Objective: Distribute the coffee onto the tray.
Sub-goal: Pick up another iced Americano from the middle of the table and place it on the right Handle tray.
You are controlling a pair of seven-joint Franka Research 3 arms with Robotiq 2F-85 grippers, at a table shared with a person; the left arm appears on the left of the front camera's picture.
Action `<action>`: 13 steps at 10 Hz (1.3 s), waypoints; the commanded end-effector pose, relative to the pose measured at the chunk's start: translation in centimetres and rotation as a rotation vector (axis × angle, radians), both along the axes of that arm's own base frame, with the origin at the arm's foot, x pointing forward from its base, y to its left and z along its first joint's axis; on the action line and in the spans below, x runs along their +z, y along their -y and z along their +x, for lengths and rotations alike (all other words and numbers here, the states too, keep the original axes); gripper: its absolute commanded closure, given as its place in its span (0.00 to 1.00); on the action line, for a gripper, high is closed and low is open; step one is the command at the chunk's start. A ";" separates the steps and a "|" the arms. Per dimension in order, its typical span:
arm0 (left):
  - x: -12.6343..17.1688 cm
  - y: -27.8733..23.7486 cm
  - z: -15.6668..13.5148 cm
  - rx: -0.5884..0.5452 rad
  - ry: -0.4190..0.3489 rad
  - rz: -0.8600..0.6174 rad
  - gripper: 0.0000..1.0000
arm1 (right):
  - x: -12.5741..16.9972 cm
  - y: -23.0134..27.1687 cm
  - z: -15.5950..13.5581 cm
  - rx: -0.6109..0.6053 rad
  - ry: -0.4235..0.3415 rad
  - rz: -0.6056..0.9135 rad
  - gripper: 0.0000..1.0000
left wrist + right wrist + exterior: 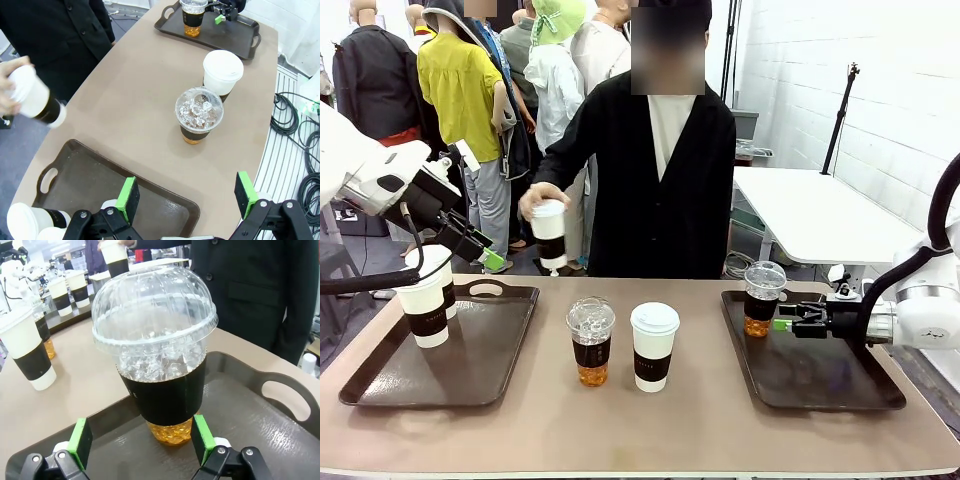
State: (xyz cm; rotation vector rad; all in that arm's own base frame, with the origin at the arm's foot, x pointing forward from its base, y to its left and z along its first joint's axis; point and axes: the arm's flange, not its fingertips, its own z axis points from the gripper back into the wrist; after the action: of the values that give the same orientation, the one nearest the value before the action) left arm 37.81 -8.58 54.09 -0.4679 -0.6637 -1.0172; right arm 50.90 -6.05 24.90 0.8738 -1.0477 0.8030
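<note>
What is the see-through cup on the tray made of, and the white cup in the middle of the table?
The see-through cup looks like clear, glossy plastic: ice and amber drink show through it. The white cup looks like matte paper, opaque, with a smooth, probably plastic lid.

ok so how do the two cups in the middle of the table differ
The clear cup is see-through plastic, showing ice and amber drink; the white cup is opaque paper, so its contents are hidden. The clear cup has a domed transparent lid; the white cup has a flat white lid. Both stand upright on the table and wear dark sleeves.
</note>
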 end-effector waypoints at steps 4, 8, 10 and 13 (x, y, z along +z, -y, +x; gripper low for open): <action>-0.1 -0.1 0.1 -0.019 0.006 -0.018 0.00 | 1.4 -0.7 -4.4 0.028 -0.011 -0.028 0.00; -0.1 -0.1 0.1 -0.019 0.006 -0.018 0.00 | 2.5 -2.0 -8.2 0.100 -0.017 -0.042 0.00; -0.1 -0.1 0.1 -0.019 0.006 -0.018 0.00 | 3.4 -3.6 -9.4 0.175 0.043 -0.028 0.00; -0.1 -0.1 0.1 -0.019 0.006 -0.018 0.00 | 3.6 -5.7 -9.4 0.254 0.105 -0.023 0.00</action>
State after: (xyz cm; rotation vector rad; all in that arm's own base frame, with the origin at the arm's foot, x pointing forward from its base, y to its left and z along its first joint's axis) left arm 37.81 -8.60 54.09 -0.4676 -0.6635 -1.0175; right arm 41.84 -0.53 28.91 0.9539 -1.0183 1.0289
